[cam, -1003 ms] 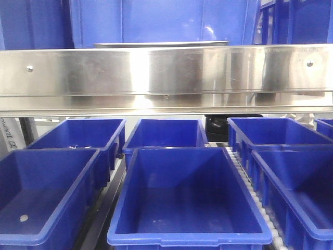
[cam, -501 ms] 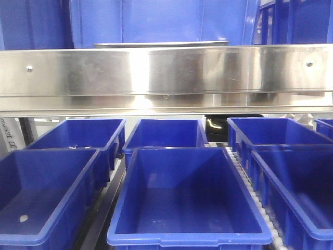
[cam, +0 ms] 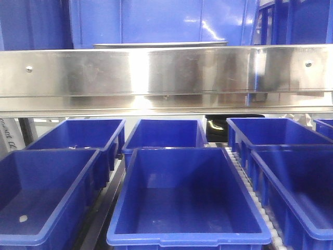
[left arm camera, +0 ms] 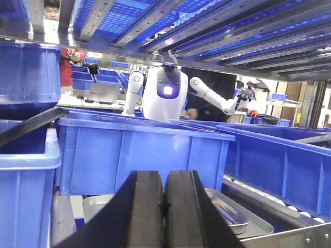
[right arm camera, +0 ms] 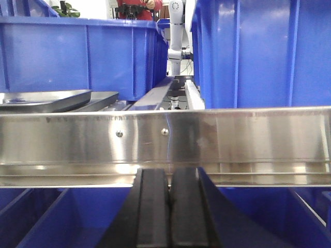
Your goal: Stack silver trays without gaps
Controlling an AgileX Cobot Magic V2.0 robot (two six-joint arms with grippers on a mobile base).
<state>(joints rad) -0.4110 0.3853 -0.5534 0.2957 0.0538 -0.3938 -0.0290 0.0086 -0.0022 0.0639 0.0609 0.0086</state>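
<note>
Silver trays lie on the upper shelf behind the rail. In the front view only a thin tray rim (cam: 161, 45) shows above the rail. In the left wrist view one silver tray (left arm camera: 94, 205) shows left of my fingers and another (left arm camera: 230, 213) to the right, both partly hidden by them. In the right wrist view two trays (right arm camera: 44, 99) lie at upper left, one overlapping the other (right arm camera: 101, 98). My left gripper (left arm camera: 165, 206) is shut and empty, just in front of the trays. My right gripper (right arm camera: 169, 206) is shut and empty, below the rail.
A long brushed-steel shelf rail (cam: 166, 70) crosses the front view and also shows in the right wrist view (right arm camera: 165, 139). Deep blue bins (cam: 184, 198) fill the lower level. More blue bins (left arm camera: 139, 155) stand behind and beside the trays. A white robot (left arm camera: 165, 93) stands far off.
Almost nothing differs in the front view. A dark part under the rail at centre right has shifted slightly, and the shadow in the right bin has faded.
</note>
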